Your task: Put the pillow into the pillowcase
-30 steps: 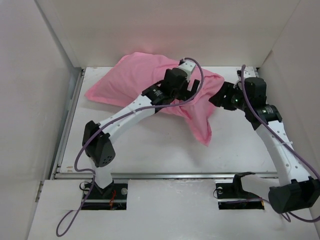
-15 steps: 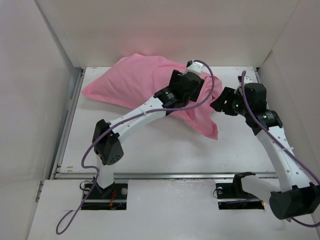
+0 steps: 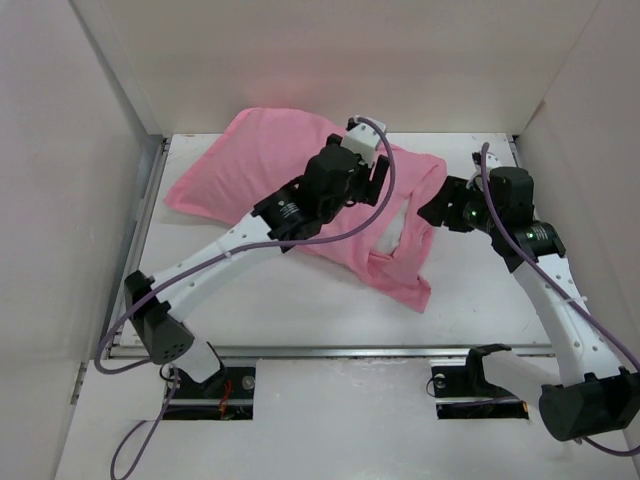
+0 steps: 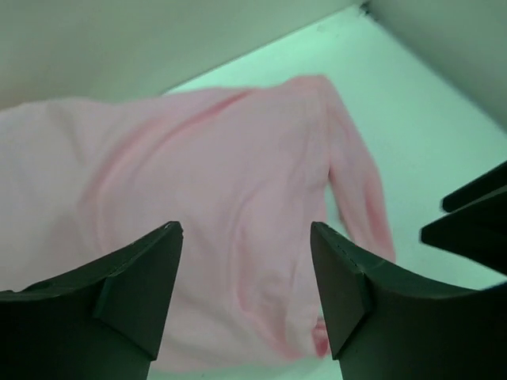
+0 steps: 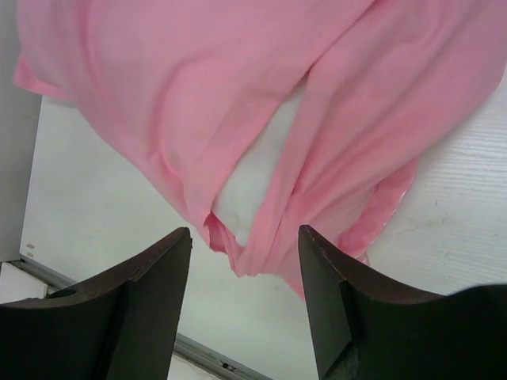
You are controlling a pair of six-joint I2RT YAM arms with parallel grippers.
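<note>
Because the plump white pillow (image 5: 253,182) is nearly all inside the thin pink cloth pillowcase (image 3: 260,165), the job now looks like tucking in the last bit. The pillowcase lies along the far edge of the flat white table (image 3: 300,300), and its open end flops toward the right edge, where a small white patch peeks out. The black left gripper (image 4: 244,237) hangs over the fat pink part, fingers apart and nothing in them. The black right gripper (image 5: 245,237) hangs over the open end, fingers apart and empty too. I think the right one should go down, pinch just the top flap beside the white patch, not the pillow, and pull it over slowly, while the left one presses the fat part so it does not slide
</note>
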